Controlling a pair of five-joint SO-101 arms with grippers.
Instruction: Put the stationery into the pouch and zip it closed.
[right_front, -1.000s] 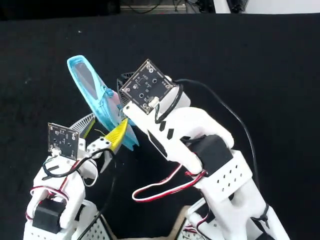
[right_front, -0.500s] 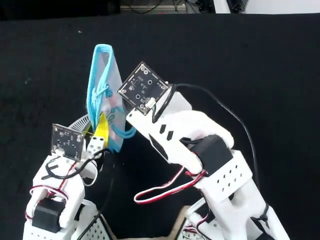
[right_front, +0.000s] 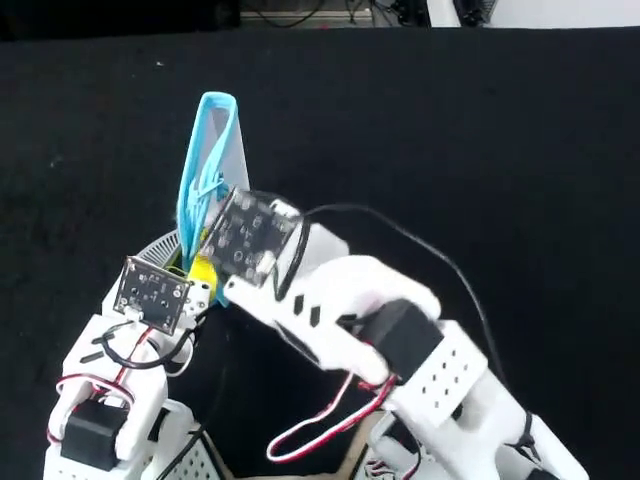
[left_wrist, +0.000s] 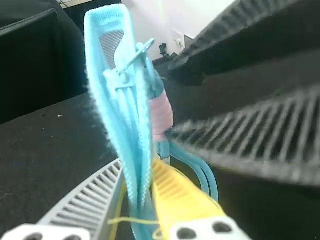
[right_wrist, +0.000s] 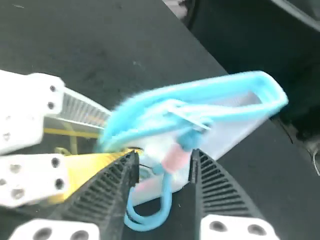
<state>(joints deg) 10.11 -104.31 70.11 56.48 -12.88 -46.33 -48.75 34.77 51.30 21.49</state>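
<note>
**Pouch held on edge between both arms**

Above the black table (right_front: 480, 130), left of centre in the high view, the blue pouch (right_front: 208, 150) stands upright. The left gripper (left_wrist: 140, 175) clamps its lower edge between its grey and yellow fingers. The right gripper (right_wrist: 162, 155) straddles the pouch's pink tag (right_wrist: 175, 157) and cord loop (right_wrist: 145, 220); it is not gripping yet.

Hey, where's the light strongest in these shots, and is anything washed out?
High view: even light, no glare on the black table. Left wrist view: the pale wall behind the pouch is washed out. Right wrist view: the pouch is well lit against the dark table.
</note>
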